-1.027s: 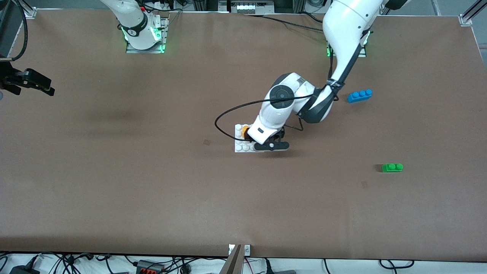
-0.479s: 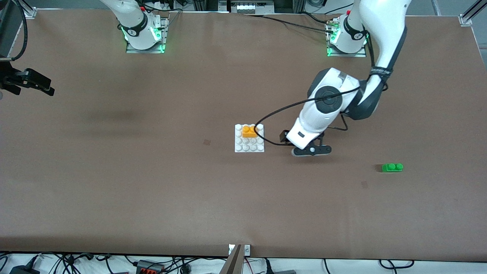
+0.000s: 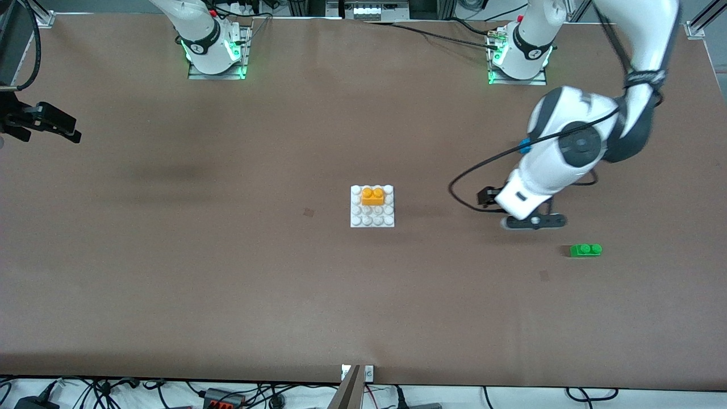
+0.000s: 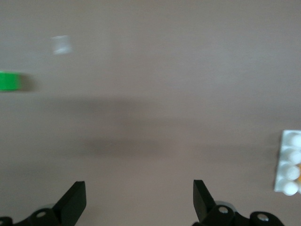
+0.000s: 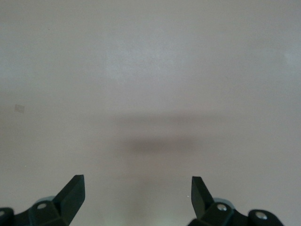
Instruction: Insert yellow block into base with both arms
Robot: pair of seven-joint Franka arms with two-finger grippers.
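The yellow block [image 3: 372, 196] is set on the base [image 3: 372, 219]; job looks done. Left gripper [image 4: 136, 202] is held wide apart w/ nothing in it over bare table; right gripper [image 5: 136, 200] too, parked.

Green brick [image 3: 585, 250], blue brick [image 3: 525, 146], table [image 3: 170, 272]

yellow block [image 3: 372, 196] on base [image 3: 372, 219].

Left gripper [image 4: 136, 202] mid-right of front frame, over table, spread wide, holding nothing. Right gripper [image 5: 136, 197] at left edge, fingers apart, arm waiting.
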